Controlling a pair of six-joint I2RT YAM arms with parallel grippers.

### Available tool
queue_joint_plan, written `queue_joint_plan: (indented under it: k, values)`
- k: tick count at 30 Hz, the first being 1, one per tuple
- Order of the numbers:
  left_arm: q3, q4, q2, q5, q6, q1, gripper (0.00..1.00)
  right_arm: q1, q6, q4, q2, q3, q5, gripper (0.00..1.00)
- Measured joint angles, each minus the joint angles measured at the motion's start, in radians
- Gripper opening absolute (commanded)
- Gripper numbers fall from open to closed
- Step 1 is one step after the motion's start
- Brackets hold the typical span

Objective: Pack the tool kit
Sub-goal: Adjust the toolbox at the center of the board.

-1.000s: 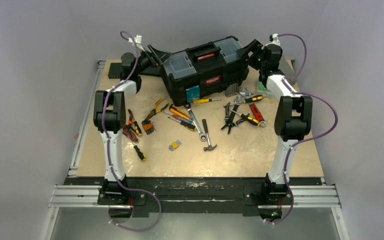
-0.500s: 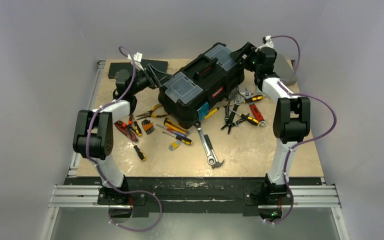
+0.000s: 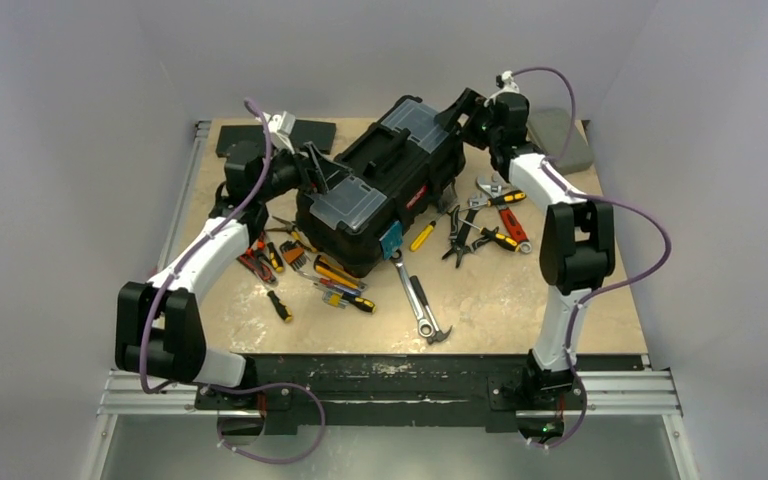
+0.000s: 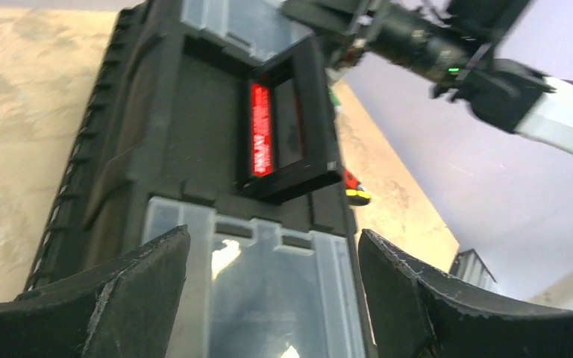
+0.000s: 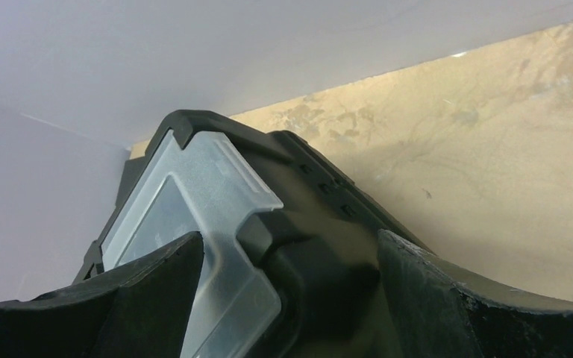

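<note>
I have the toolbox (image 3: 380,185) in the middle of the table (image 3: 520,300), closed and sitting on its base. One arm is at each end of it, which is how I would turn or shift something this bulky, since it is too wide for one gripper to take across the body.

The left gripper (image 3: 317,168) is at the toolbox's near-left end. In its wrist view the jaws stand well apart above the clear lid (image 4: 261,291) of that end's compartment, and the black body runs out past them. I judge it is bearing on the end, not clamped. The right gripper (image 3: 462,108) is at the far-right end, jaws also spread wide, with the corner of the other clear lid (image 5: 186,194) showing between them. I cannot tell whether either one is touching the plastic.

The toolbox's long axis runs diagonally, from its near-left end to its far-right end. The red-labelled handle (image 4: 283,127) stands raised along that axis, and the latch face looks toward the near-right.

The loose tools are all on the toolbox's near side: screwdrivers (image 3: 338,272) by the near-left end, a hammer (image 3: 435,330) in front of it and pliers (image 3: 457,235) off its right flank. None is packed yet. I judge the lid has to open first.
</note>
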Motion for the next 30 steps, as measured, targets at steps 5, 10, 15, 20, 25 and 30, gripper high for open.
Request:
queue_joint_plan:
  k: [5, 10, 15, 20, 25, 30]
  values:
    - [0.032, -0.198, -0.021, -0.121, 0.094, -0.005, 0.82, -0.005, -0.020, -0.119, -0.100, -0.004, 0.054, 0.86]
    - [0.190, -0.353, -0.024, -0.206, 0.184, -0.049, 0.84, -0.016, -0.028, -0.136, -0.277, -0.073, 0.078, 0.85]
    - [0.296, -0.452, -0.041, -0.277, 0.243, -0.094, 0.87, -0.025, -0.009, -0.063, -0.489, -0.327, 0.043, 0.83]
    - [0.182, -0.493, -0.146, -0.393, 0.244, -0.095, 0.88, 0.006, 0.028, 0.053, -0.651, -0.671, -0.019, 0.85]
    - [-0.062, -0.492, -0.345, -0.500, 0.221, -0.096, 0.94, 0.064, 0.058, 0.166, -0.827, -0.957, -0.056, 0.86]
    - [-0.207, -0.439, -0.459, -0.601, 0.218, -0.097, 1.00, 0.087, 0.136, 0.394, -0.926, -1.177, -0.084, 0.86]
